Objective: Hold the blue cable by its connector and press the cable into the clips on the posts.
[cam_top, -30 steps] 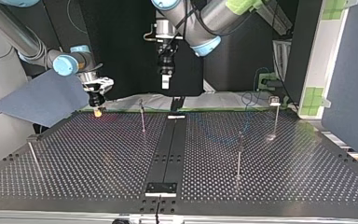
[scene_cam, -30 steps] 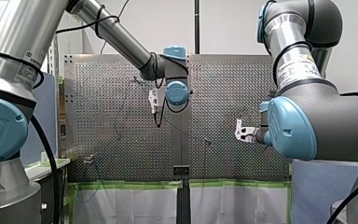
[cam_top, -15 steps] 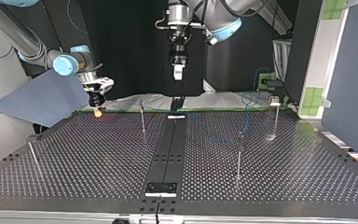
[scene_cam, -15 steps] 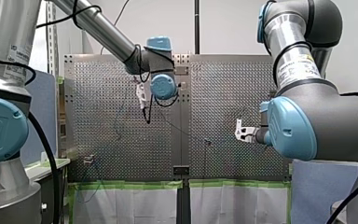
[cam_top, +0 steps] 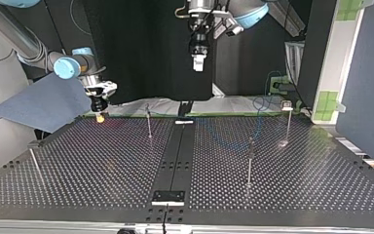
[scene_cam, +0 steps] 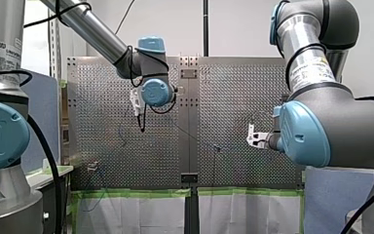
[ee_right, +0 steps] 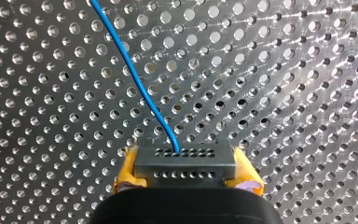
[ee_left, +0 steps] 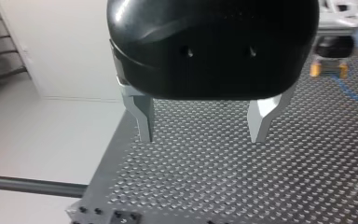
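My right claw point(ee_right: 186, 173) is clamped on the dark connector point(ee_right: 186, 161), a yellow pad on either side, close to the perforated worktop point(ee_right: 298, 70). The blue cable point(ee_right: 133, 77) leaves the connector and runs ahead across the holes. In the top view this claw sits near the worktop's ten o'clock. My left claw point(ee_left: 203, 130) (metal fingers, nothing between them) hangs spread apart around twelve o'clock, well above the posts point(cam_top: 149, 122).

Nothing was legible: the white sticker point(scene_cam: 9, 51) on my left arm's silver tube point(scene_cam: 2, 19) and my right arm's sticker point(scene_cam: 312, 68) bore print too small.
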### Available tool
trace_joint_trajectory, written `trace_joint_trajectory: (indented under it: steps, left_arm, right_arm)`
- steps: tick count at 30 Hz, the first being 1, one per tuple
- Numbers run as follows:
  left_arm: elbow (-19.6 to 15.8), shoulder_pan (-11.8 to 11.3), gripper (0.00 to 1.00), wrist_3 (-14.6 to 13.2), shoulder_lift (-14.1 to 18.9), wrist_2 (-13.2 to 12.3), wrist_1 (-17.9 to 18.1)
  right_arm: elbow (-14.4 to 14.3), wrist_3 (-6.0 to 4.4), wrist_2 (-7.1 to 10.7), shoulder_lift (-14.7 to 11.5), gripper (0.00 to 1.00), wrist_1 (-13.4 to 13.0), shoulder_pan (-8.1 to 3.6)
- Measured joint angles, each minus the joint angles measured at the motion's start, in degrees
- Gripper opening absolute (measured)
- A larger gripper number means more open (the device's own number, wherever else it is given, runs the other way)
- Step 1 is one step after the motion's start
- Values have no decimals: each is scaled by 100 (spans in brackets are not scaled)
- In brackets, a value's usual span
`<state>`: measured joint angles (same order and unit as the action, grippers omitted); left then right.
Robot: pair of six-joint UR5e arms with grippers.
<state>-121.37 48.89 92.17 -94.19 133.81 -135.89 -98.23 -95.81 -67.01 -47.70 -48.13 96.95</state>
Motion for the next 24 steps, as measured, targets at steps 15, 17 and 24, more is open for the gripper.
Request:
trace_joint_trajectory:
  steps: [15, 17, 24]
  left_arm:
    - [-136, 0, 98, -2, 3, 0, 1]
    - [-138, 0, 98, -3, 3, 0, 1]
    - [-139, 0, 98, -6, 3, 0, 0]
  right_arm:
    - [0, 34, 3, 0, 0, 29, -19]
    - [0, 34, 3, 1, 0, 30, -19]
    - [0, 35, 3, 1, 0, 30, -22]
